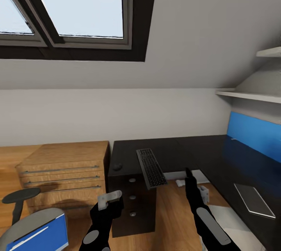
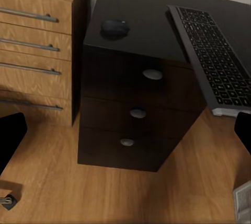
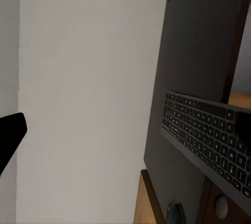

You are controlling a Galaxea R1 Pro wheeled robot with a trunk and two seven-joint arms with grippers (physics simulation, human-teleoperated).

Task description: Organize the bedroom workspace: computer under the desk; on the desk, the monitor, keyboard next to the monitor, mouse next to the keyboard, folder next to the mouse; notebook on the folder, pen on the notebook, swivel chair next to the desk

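So my left gripper point(image 1: 108, 200) and right gripper point(image 1: 190, 182) both hang over the wood floor with fingers spread wide, holding nothing. The folder point(image 1: 39, 236) sits on the chair point(image 1: 23, 223) at my near left. Past them, the keyboard point(image 1: 151, 168) overhangs the front edge of the desk point(image 1: 187, 151), the mouse point(image 1: 117, 167) near its left corner. The notebook point(image 1: 253, 199) lies on the right wing.

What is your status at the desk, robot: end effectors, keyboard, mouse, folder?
Both end effectors, left and right, open, empty. Keyboard on desk, overhanging front edge. Mouse on desk corner. Folder on swivel chair.
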